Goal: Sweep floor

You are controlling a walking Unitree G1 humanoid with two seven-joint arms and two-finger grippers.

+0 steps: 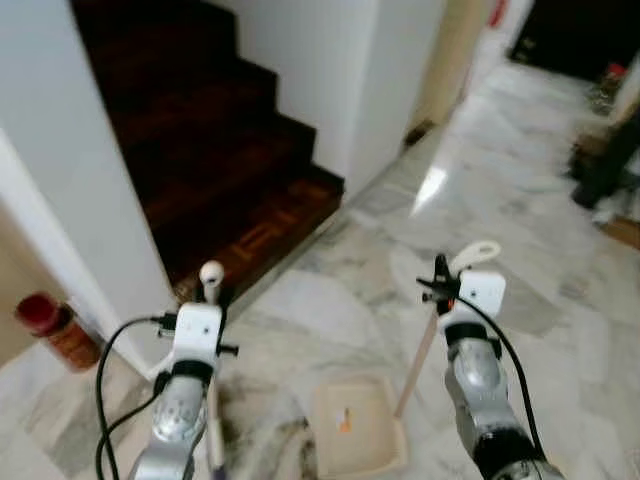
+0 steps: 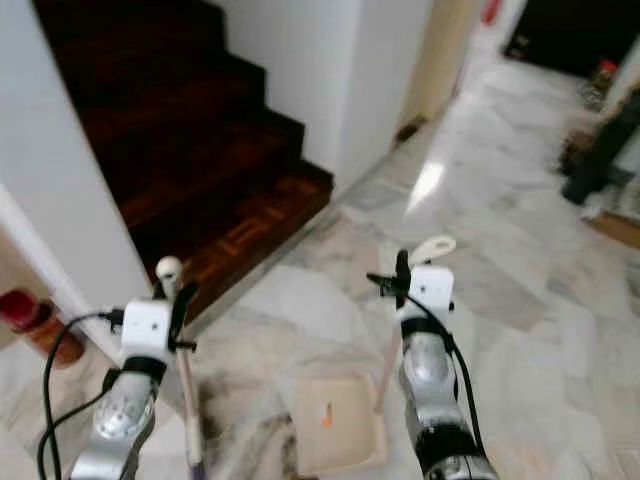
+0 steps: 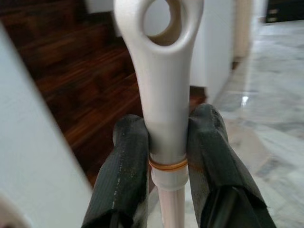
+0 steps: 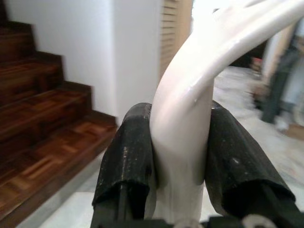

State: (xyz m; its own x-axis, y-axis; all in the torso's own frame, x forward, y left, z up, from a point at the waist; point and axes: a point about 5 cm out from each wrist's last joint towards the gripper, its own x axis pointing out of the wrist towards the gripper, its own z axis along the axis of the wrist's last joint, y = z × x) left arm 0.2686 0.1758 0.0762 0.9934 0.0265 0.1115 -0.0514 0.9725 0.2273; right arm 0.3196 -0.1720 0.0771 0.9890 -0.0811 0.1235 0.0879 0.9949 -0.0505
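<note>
While your left gripper [image 3: 164, 156] clamps the white plastic broom handle [image 3: 164, 95], your right gripper [image 4: 183, 166] pinches the curved white dustpan handle [image 4: 190, 114], keeping the beige dustpan [image 1: 355, 425] flat on the near marble floor [image 1: 500, 200], ready for sweepings.

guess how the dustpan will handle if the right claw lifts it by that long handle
Probably light: the dustpan looks like thin cream plastic. Held high on a slim handle, the pan may swing or tilt, spilling the orange scrap. The glossy handle could slip in the right claw.
</note>
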